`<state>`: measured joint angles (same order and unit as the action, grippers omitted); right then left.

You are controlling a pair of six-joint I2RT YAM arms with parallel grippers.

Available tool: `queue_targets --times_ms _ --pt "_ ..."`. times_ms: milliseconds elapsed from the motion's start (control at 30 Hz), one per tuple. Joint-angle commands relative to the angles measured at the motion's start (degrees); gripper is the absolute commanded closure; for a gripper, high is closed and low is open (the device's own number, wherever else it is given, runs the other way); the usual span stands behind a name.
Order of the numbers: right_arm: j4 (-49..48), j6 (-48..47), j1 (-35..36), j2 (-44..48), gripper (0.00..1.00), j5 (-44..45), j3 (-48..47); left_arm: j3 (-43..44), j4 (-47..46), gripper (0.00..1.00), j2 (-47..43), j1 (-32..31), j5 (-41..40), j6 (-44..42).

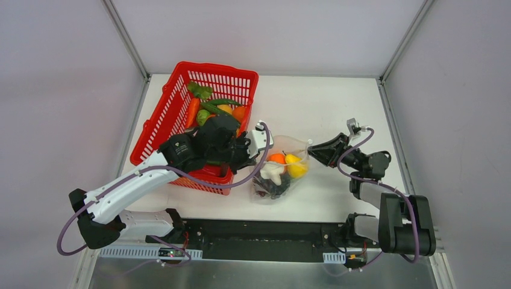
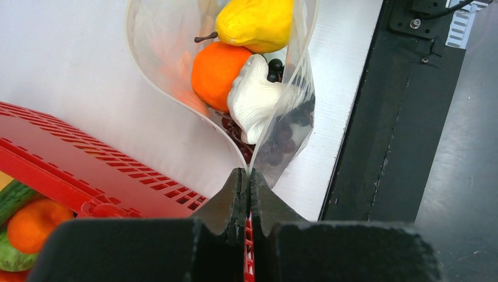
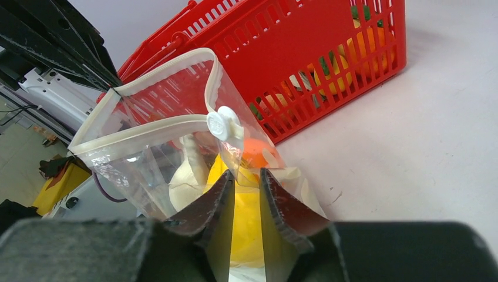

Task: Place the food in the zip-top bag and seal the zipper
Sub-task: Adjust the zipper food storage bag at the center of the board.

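Some grapes (image 2: 288, 132) lie half hidden behind garlic (image 2: 252, 97) inside the bag (image 2: 152, 59)

We count one red basket (image 1: 159, 117) and one zip-top bag (image 1: 283, 143). Inside the bag we count one orange ball (image 2: 218, 69), one yellow pear (image 2: 255, 23), one white garlic (image 2: 252, 97) and one bunch of dark grapes (image 2: 288, 126).

My left gripper (image 2: 247, 179) has its jaws pressed together on the rim of the zip-top bag (image 2: 293, 111), at the end of its gaping mouth. Through the clear plastic I see a yellow pear (image 2: 255, 23) farthest from me, with an orange ball (image 2: 217, 73) and a white garlic (image 2: 252, 97) touching it, and dark grapes (image 2: 282, 132) nearest the pinch. The bag lies on the white table (image 2: 70, 64), near the edge bordered by a black rail (image 2: 382, 135). A red mesh basket (image 2: 100, 176) sits lower left, holding a green piece (image 2: 13, 198) and an orange fruit (image 2: 32, 224).
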<state>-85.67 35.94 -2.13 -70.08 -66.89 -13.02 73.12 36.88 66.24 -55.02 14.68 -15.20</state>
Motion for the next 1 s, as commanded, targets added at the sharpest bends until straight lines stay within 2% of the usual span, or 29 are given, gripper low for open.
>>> queue_targets --times_ms 0,100,200,333,567,867,967 --pt "-13.14 -1.93 0.29 1.54 0.77 -0.64 -1.04 1.17 -0.58 1.00 -0.82 0.62 3.07 -1.59" --pt "-13.07 -2.10 0.29 1.85 0.73 0.44 -1.05 0.82 -0.67 1.00 -1.13 0.66 3.63 -1.44" --pt "-13.08 -2.15 0.29 1.43 0.60 0.38 -1.23 0.40 -0.55 1.00 -1.27 0.82 3.87 -1.46" --pt "-13.12 -2.50 0.29 0.22 0.46 -1.56 -2.36 0.23 -0.48 1.00 -1.33 0.94 4.36 -1.55" --pt "-12.48 -4.27 0.63 1.56 0.45 -3.82 -2.87 -0.35 -0.29 1.00 -1.52 1.52 5.18 -1.90" --pt "-13.16 -7.08 1.10 -2.64 0.44 -7.52 -6.64 -0.56 0.12 1.00 -2.15 1.76 5.95 -2.14" --pt "-13.21 -8.10 1.25 -2.71 0.35 -9.59 -7.78 -0.36 0.18 1.00 -1.88 1.89 6.20 -2.42"
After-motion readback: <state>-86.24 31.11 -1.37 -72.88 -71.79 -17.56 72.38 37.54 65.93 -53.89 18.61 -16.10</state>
